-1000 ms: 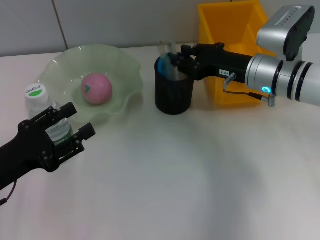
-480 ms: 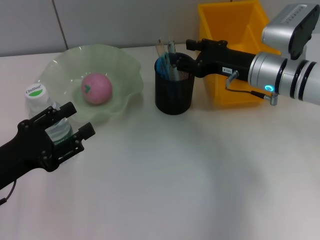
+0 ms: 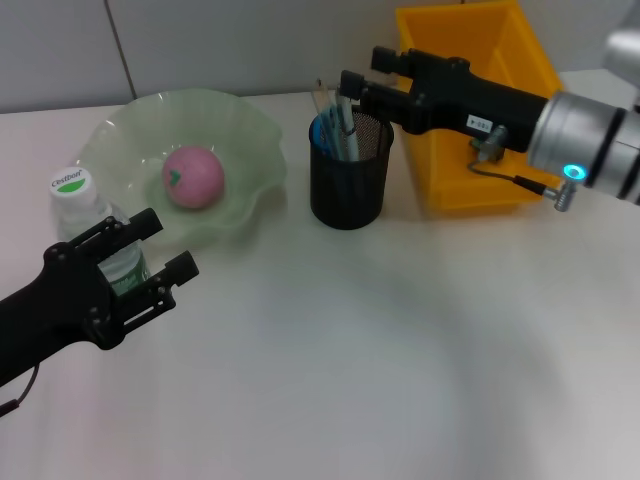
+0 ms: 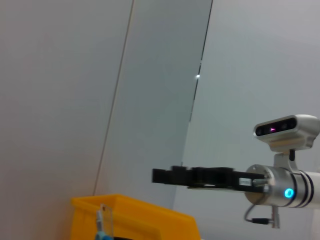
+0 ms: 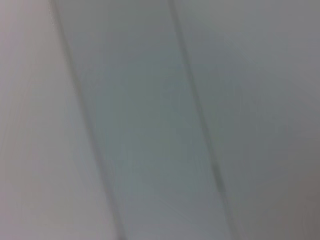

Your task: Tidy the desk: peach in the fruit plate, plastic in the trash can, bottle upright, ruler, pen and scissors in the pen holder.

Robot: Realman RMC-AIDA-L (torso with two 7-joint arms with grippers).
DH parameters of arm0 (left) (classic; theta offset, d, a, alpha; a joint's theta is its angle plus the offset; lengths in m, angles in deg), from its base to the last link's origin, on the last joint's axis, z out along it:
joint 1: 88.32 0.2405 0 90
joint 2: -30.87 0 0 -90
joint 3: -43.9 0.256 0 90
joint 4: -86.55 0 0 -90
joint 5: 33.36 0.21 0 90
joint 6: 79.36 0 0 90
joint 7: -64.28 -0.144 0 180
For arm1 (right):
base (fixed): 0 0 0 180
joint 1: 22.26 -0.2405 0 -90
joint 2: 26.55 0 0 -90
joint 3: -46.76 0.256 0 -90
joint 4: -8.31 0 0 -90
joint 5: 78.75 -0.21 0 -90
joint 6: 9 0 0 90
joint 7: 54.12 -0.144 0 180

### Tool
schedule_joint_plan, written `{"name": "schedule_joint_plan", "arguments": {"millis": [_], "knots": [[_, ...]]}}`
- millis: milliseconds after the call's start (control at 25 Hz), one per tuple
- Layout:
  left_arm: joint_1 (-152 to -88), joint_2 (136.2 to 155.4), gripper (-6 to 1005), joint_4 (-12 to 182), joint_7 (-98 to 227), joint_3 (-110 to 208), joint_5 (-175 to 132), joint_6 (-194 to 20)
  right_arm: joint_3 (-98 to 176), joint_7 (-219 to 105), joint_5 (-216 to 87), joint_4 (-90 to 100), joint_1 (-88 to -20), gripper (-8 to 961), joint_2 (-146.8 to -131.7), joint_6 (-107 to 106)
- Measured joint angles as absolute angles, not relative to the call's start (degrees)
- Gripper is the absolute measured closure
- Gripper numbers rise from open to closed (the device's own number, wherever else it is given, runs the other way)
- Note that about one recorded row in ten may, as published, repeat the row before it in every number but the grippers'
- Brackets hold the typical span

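Note:
The pink peach (image 3: pixel 193 177) lies in the green fruit plate (image 3: pixel 245 135). The bottle (image 3: pixel 72 198) stands upright left of the plate. My left gripper (image 3: pixel 166 243) is open just in front of it, with the bottle's label showing behind its fingers. The black mesh pen holder (image 3: pixel 347 185) holds a clear ruler (image 3: pixel 324 103), a pen and something blue. My right gripper (image 3: pixel 368 70) hovers open and empty above the holder's rim, and it also shows in the left wrist view (image 4: pixel 162 176). The plastic is out of view. I cannot make out the scissors.
The yellow trash can (image 3: pixel 520 70) stands right of the pen holder, under my right arm, and its rim (image 4: pixel 145 216) appears in the left wrist view. The right wrist view shows only a grey wall.
My right gripper has risen out of the pen holder and drawn up and back, empty. My left gripper has shifted slightly right, away from the bottle.

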State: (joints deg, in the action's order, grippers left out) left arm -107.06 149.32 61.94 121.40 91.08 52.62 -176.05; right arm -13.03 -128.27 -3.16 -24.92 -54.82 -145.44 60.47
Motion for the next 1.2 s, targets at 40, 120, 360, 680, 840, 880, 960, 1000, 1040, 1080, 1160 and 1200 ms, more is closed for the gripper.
{"name": "schedule_joint_plan", "arguments": {"millis": [40,120,360,680,840,880,960,1000,1040,1080,1160,1200], "knots": [[-107.19,149.26,283,61.94,121.86,91.40,52.66,-176.35,-13.13,-129.24,-2.83,-25.27,-54.27,301,-145.21,62.54],[-107.36,149.11,283,61.90,122.67,92.25,52.68,-176.73,-13.19,-132.84,-0.52,-25.91,-52.88,295,-143.97,68.54],[-108.68,148.52,283,61.45,126.70,96.67,52.90,-176.36,-13.14,-139.53,7.09,-24.67,-52.58,256,-141.45,74.90],[-112.04,147.96,282,61.16,134.29,98.30,60.94,-175.86,-12.97,-141.29,19.50,-25.66,-50.82,203,-141.20,81.46],[-113.64,148.21,280,61.03,135.80,98.01,65.71,-174.85,-12.94,-139.70,21.96,-26.33,-49.88,178,-141.40,82.08],[-113.88,148.27,280,60.93,135.63,97.97,66.49,-174.05,-12.83,-138.60,23.42,-26.36,-49.57,171,-141.63,81.93],[-114.16,148.45,279,60.89,135.22,98.01,67.10,-173.12,-12.80,-138.15,23.72,-26.16,-49.56,158,-141.69,81.79],[-114.24,148.50,279,60.89,135.18,98.02,67.12,-173.06,-12.80,-137.58,23.80,-25.87,-49.56,159,-141.81,81.74],[-114.24,148.50,278,60.89,135.18,98.02,67.12,-173.06,-12.83,-136.96,23.86,-25.57,-49.58,159,-141.95,81.69],[-114.33,148.53,278,60.91,135.18,98.05,67.12,-173.00,-12.93,-135.93,23.98,-25.22,-49.59,160,-142.30,81.56],[-114.33,148.53,279,60.91,135.18,98.05,67.12,-173.00,-12.93,-135.58,24.11,-25.15,-49.56,161,-142.43,81.47],[-114.50,148.58,279,61.03,135.27,98.15,67.20,-172.91,-12.96,-135.41,24.23,-25.11,-49.54,162,-142.51,81.34]]}}
